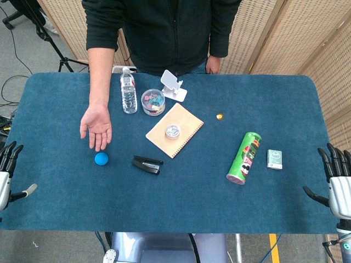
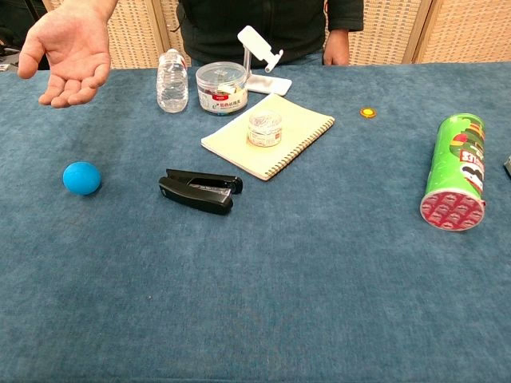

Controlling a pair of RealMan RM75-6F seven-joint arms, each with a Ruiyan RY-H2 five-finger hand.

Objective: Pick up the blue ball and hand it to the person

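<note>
The blue ball (image 1: 101, 159) (image 2: 82, 178) lies on the blue tablecloth at the left, just in front of the person's open palm (image 1: 96, 126) (image 2: 68, 52), which is held out over the table. My left hand (image 1: 7, 174) is at the table's left edge, fingers apart, holding nothing, well left of the ball. My right hand (image 1: 335, 183) is at the far right edge, fingers spread and empty. Neither hand shows in the chest view.
A black stapler (image 1: 147, 164) lies right of the ball. Behind it stand a water bottle (image 1: 128, 91), a clear jar of clips (image 1: 153, 102), a white phone stand (image 1: 174, 86) and a notebook (image 1: 175, 130) with a small tin. A green chips can (image 1: 244, 158) and a small box (image 1: 275, 159) lie at the right.
</note>
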